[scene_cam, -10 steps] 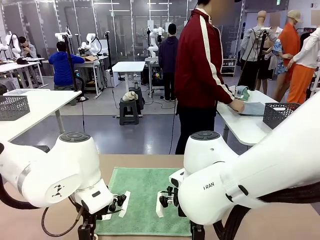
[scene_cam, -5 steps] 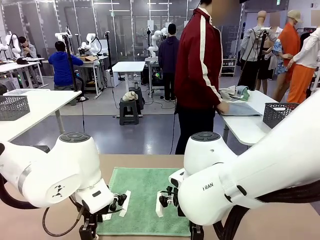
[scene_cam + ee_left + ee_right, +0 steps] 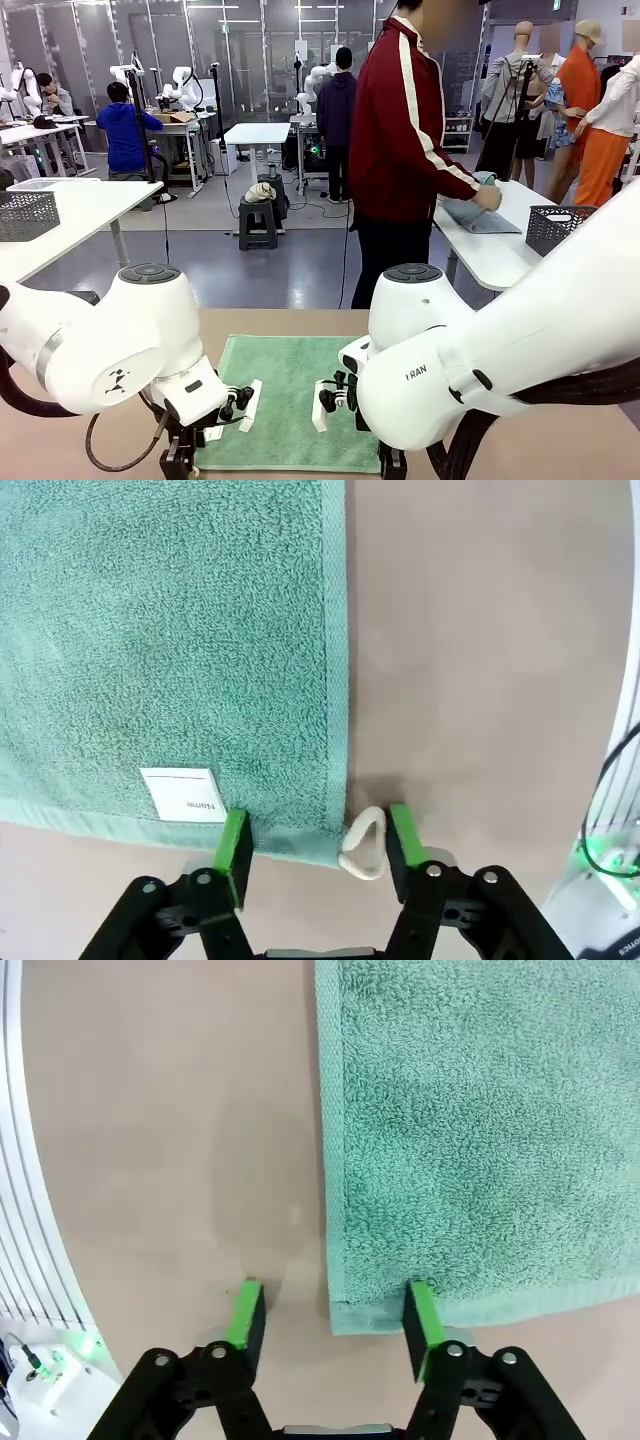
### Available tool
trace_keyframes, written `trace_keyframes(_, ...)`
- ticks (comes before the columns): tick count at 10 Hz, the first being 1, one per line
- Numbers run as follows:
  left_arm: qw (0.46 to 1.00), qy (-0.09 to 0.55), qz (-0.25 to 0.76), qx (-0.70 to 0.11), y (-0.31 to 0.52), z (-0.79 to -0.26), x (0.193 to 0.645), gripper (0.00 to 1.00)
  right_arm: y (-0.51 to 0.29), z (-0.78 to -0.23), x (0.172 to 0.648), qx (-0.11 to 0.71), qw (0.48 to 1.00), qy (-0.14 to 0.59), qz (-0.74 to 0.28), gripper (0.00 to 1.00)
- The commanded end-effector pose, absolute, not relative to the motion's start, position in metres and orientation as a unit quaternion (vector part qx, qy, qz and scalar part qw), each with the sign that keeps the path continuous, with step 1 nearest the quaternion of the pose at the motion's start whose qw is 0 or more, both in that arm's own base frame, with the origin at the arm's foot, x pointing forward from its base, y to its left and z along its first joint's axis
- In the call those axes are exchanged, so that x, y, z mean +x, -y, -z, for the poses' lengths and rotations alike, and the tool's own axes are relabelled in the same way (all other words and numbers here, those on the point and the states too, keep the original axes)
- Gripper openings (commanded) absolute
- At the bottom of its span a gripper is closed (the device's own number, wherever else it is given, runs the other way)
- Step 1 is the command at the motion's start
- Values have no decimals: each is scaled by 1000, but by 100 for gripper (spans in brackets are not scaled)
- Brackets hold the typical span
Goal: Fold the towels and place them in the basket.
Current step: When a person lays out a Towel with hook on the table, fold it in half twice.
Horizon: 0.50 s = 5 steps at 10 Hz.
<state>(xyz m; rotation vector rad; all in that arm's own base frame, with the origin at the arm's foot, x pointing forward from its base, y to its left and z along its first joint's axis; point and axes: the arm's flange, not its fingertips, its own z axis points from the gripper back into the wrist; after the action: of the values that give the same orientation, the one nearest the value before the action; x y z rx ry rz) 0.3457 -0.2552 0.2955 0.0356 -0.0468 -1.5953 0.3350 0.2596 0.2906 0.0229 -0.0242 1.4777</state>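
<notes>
Since the mint green towel [image 3: 290, 400] lies spread flat on the table [image 3: 480, 680], each gripper sits at one of the towel's two near corners, likely so that edge can be lifted and carried over the far one. The left gripper [image 3: 315, 845] stands half-wide, one pad over the towel's hem beside the name tag [image 3: 185, 795] and the other just outside the towel's corner loop [image 3: 365, 842], nothing pinched yet. The right gripper [image 3: 335, 1322] is likewise half-wide, straddling the towel's other near corner, one pad on the hem, one off the towel.
</notes>
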Motion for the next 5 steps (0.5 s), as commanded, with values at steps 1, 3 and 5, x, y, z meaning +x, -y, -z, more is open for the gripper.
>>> trace_keyframes(1,691,25,722,24,254,-294,351,44,-259,-285,338,16,734,15,-679,41)
trace_keyframes(3,692,25,721,26,255,-296,352,24,-258,-286,339,18,735,16,-678,21)
trace_keyframes(5,692,23,721,27,254,-296,354,4,-258,-287,340,17,736,16,-677,1)
